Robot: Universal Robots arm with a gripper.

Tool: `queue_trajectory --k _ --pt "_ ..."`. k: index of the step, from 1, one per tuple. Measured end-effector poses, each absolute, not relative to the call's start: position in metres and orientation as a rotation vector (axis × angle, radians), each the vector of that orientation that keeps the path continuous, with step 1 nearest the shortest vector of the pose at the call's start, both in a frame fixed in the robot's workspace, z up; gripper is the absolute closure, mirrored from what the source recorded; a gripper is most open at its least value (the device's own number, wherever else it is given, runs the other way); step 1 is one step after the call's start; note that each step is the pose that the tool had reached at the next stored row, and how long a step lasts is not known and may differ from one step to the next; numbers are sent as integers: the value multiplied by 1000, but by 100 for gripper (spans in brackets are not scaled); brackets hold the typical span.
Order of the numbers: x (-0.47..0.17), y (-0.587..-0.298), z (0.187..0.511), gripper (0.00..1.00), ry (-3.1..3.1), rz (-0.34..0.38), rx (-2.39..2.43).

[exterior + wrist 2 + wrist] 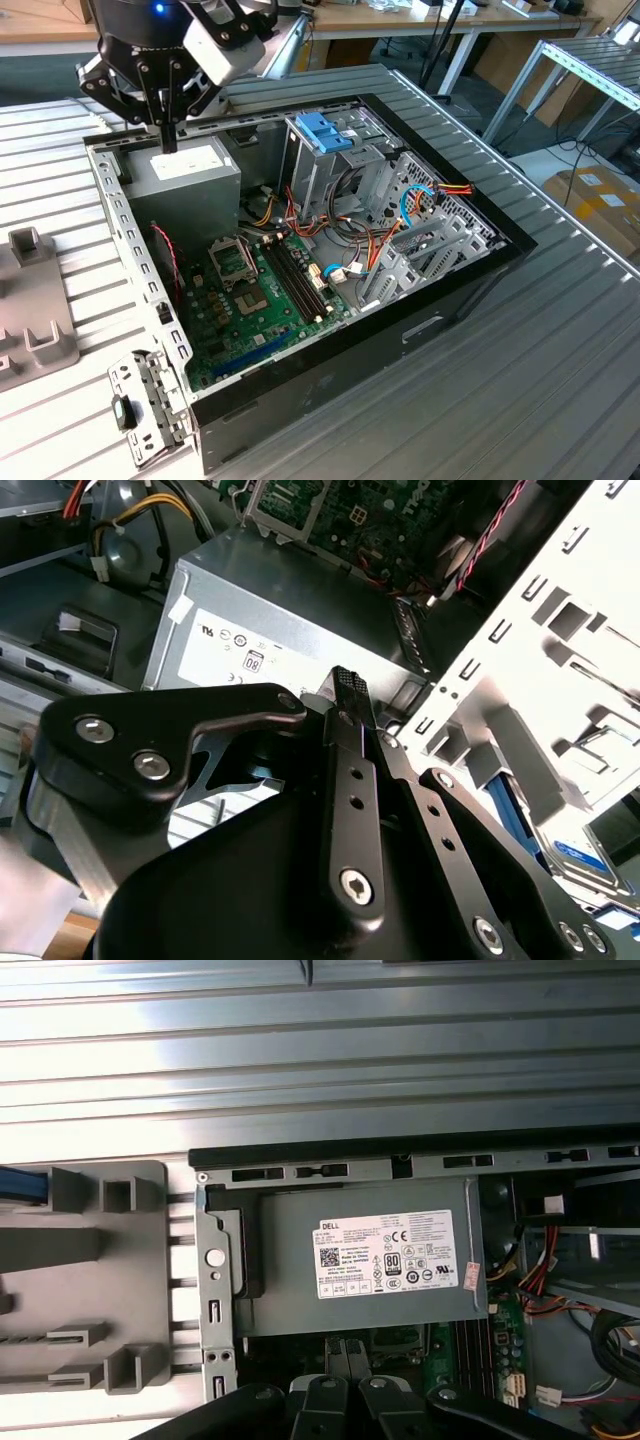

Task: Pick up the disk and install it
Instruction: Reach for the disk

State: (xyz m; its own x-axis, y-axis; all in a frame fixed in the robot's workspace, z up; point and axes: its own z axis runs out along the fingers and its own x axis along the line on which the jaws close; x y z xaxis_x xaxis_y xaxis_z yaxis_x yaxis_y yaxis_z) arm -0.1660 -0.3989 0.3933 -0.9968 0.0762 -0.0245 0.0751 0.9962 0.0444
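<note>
Gripper: the gripper (168, 135) is seen hanging over the power supply (190, 170), not touching it.
Fingers: they are pressed together, and nothing is pinched between them; this is seen in both wrist views (348, 685) (345, 1355).
Disk: the disk (20, 1186) is seen in the first wrist view as a light blue strip at the picture's edge, resting on the grey holder (90, 1260) outside the computer case (400, 340). In the second wrist view its blue-labelled face (580, 858) is glimpsed beyond the case's perforated wall.
Disk and gripper: they are well apart, with the case wall between them.
Case: it is laid open on the ribbed metal table (520, 380); the motherboard (260, 290) is exposed.
Drive cage: it is topped by a light blue latch piece (325, 130).
</note>
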Motion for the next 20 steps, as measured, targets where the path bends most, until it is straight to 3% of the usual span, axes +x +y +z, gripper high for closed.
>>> queue_trajectory --k 20 --pt "-172 -399 393 89 3113 68 118"
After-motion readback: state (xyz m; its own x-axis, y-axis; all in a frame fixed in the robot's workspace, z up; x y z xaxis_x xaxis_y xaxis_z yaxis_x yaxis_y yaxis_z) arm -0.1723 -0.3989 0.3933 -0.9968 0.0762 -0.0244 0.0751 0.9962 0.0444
